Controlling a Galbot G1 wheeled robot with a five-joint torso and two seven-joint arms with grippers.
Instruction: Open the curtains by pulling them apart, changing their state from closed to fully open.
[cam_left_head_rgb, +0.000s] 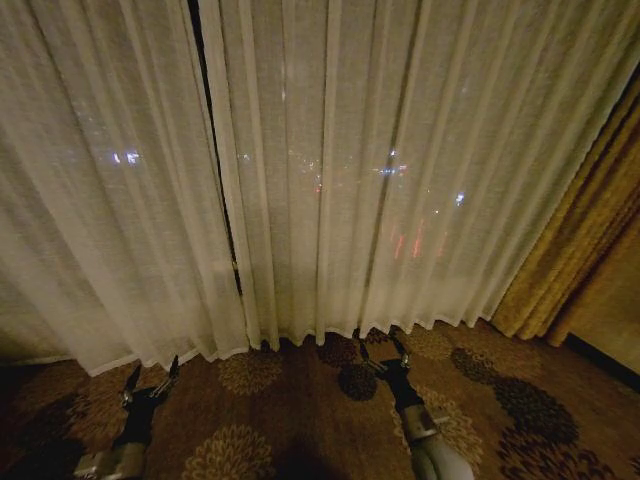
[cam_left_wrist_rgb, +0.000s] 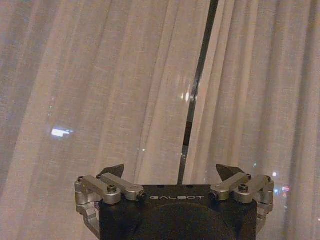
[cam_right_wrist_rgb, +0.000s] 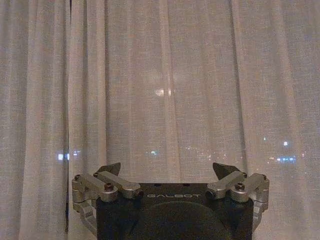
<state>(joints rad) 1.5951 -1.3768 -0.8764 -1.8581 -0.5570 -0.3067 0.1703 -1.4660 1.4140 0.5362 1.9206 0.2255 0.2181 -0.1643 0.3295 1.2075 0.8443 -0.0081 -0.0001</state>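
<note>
curtains: two sheer cream panels, left curtain (cam_left_head_rgb: 110, 180) and right curtain (cam_left_head_rgb: 400, 170), hanging all the way down to the carpet (cam_left_head_rgb: 300, 420) and pretty much covering the whole window. City lights glow through the fabric.
gap: there's a thin dark slit (cam_left_head_rgb: 215, 160) between the two panels, left of centre in the head view, running from the top down to roughly knee-height of the fabric. So basically still closed, just not sealed.
left claw: left claw (cam_left_head_rgb: 152, 378) sits low over the carpet near the hem of the left panel, fingers spread apart, nothing in them. In its wrist view the left claw (cam_left_wrist_rgb: 170, 172) points at the gap (cam_left_wrist_rgb: 197, 90), not touching the fabric.
right claw: right claw (cam_left_head_rgb: 383, 352) is low too, just in front of the right panel's hem, fingers also apart and empty. Its wrist view has the right claw (cam_right_wrist_rgb: 167, 170) facing the pleats of the right panel (cam_right_wrist_rgb: 190, 90), clear of it.
drape: thick golden-brown drape (cam_left_head_rgb: 590, 230) bunched at the far right, beside the right panel.
carpet: dark brown with round flower medallions.
</note>
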